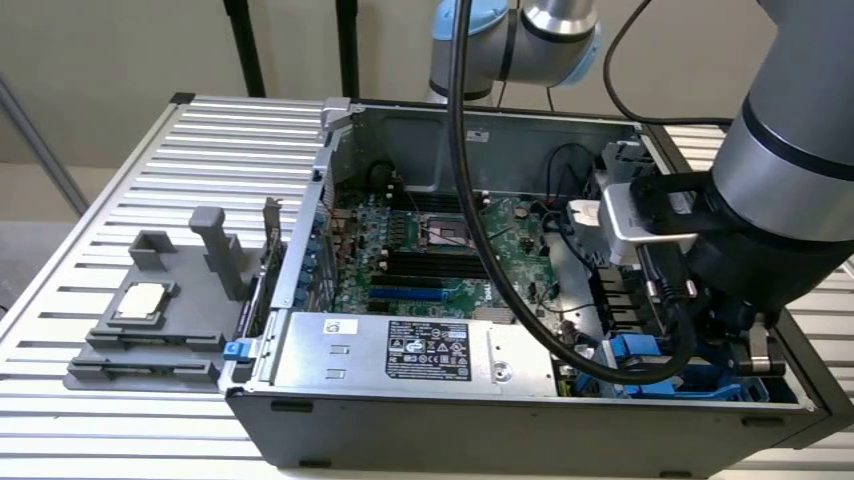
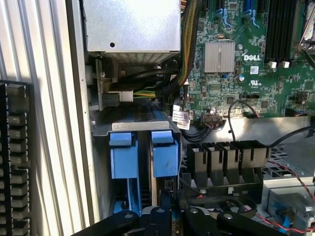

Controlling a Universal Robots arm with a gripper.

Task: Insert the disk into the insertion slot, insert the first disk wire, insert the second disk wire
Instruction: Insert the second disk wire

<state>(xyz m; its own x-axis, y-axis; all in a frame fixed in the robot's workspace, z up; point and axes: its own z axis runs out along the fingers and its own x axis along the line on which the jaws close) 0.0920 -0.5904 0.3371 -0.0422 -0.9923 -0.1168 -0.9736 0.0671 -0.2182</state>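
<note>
Pinched narrow, the gripper [image 2: 165,216] maybe holding the disk [image 2: 165,152] by its blue edge, right under the fingers, partly down in the slot [image 2: 142,129]; could jam if tilted.

Open dark grey metal computer case [image 1: 534,410] sits on the ribbed metal worktop [image 1: 120,200]. Grey plastic fixture block [image 1: 160,320] lies on the worktop just beside the case, on the exterior view's left. Inside: green motherboard [image 1: 427,240] at centre, silver power-supply box [image 1: 400,350] before it, blue plastic drive carriers [image 2: 142,157] at the exterior view's right, beneath the arm.
</note>
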